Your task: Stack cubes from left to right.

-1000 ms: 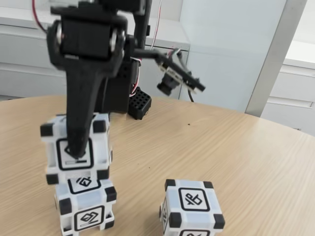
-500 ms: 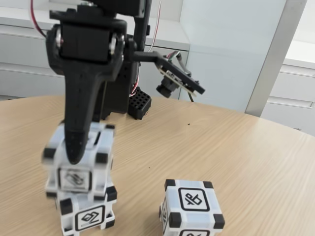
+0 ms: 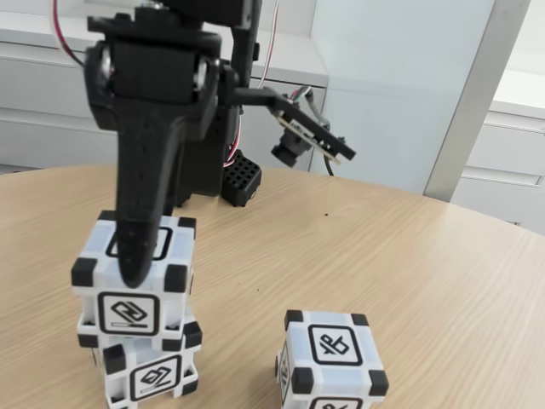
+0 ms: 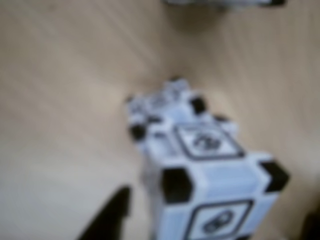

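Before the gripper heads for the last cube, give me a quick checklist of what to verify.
1. Top cube resting on bottom cube: ok.
2. Top cube level: ok, upright in the fixed view.
3. Stack aligned: not ok, the top cube sits offset to the left of the bottom one.
4. Gripper released: ok, the fingers stand open, clear of the top cube.
5. Third cube free on the table: ok, standing apart to the right.

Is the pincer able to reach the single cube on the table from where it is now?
Probably yes. The single cube stands alone on bare table, nothing beside or above it. The pincer sits at the top cube and has already let go.
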